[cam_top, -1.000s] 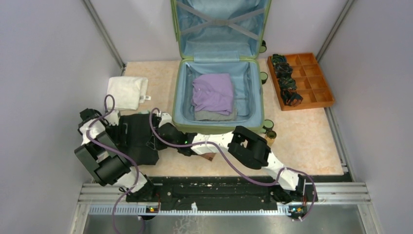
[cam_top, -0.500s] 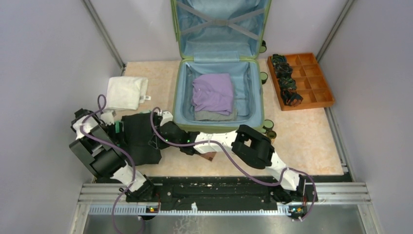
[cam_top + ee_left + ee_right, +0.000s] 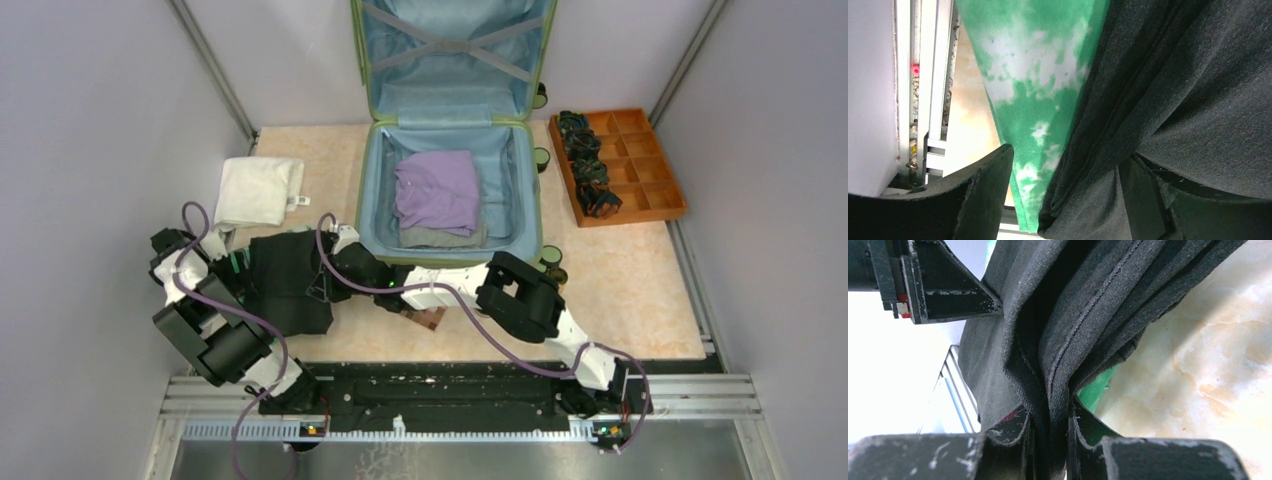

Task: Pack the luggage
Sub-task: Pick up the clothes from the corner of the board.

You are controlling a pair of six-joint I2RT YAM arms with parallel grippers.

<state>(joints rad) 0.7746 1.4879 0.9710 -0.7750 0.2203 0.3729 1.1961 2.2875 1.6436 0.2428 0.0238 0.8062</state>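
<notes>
Grey walls closed in a pale marbled table [image 3: 640, 290], and at its far middle the luggage [image 3: 375, 200] lay open, its lid propped upright against the back wall and a folded purple garment [image 3: 438, 190] resting on a grey one [image 3: 440, 238] in the blue-lined base. Just off the suitcase's near left corner a dark grey garment [image 3: 290, 285] lay spread on the table between the two arms. Over the past second the left arm had turned at that garment's left edge, and the left pincer [image 3: 1063, 165] had begun narrowing; its jaws stood open on either side of the fold, not yet pinching. The right pincer [image 3: 1050, 425] was closed on the garment's gathered folds. With only one end held, the garment was not yet ready to carry into the case. A white folded cloth [image 3: 260, 190] lay to the far left, an orange compartment tray [image 3: 668, 205] to the right. A green-and-white tie-dye cloth [image 3: 1038, 100] showed under the dark garment. The white cloth's small tag [image 3: 297, 202] was too small to read.
</notes>
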